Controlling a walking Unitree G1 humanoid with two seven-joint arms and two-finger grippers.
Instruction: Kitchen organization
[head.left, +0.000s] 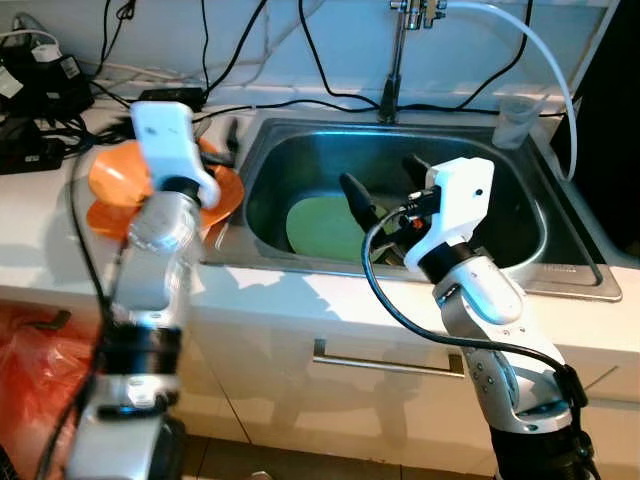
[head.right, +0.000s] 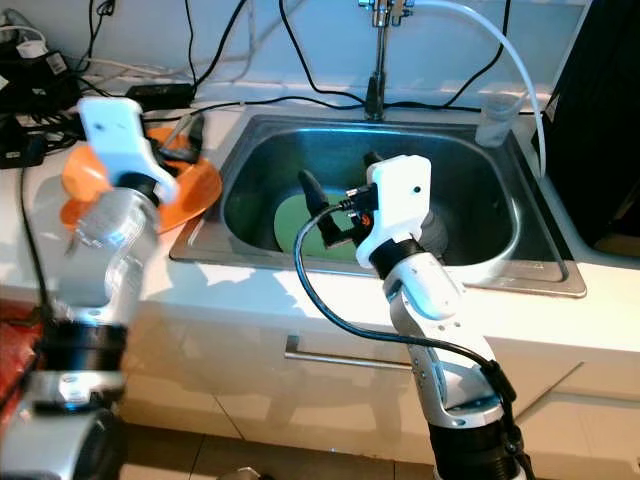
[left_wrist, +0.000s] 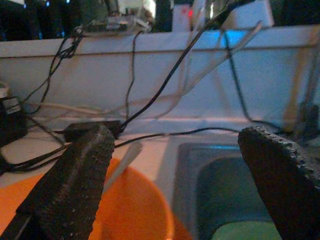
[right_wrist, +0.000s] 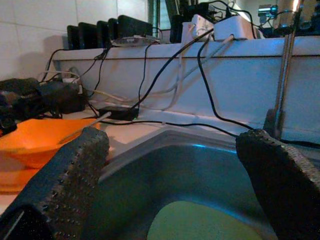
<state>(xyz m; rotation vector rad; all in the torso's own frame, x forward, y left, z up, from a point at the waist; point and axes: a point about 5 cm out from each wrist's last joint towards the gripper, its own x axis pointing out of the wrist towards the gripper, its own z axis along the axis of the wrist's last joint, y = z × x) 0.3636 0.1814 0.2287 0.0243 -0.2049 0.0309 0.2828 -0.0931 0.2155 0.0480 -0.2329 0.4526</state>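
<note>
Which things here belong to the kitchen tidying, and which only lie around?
For the job:
green plate in the sink
orange dishes on the counter
right gripper, open
left gripper, open

Lying about:
black cables
tap
clear cup

Both arms: silver segmented casings, black joints, white wrist housings. Right claw (head.left: 385, 180): two long black fingers (right_wrist: 67, 185), stippled pads. Black cable loops from right wrist.

My head views are bright and sharp; hard light from about 2 o'clock throws shadows toward 8 across the counter (head.left: 300, 300). My wrist views are dimmer, blue-tinted, softly blurred.
</note>
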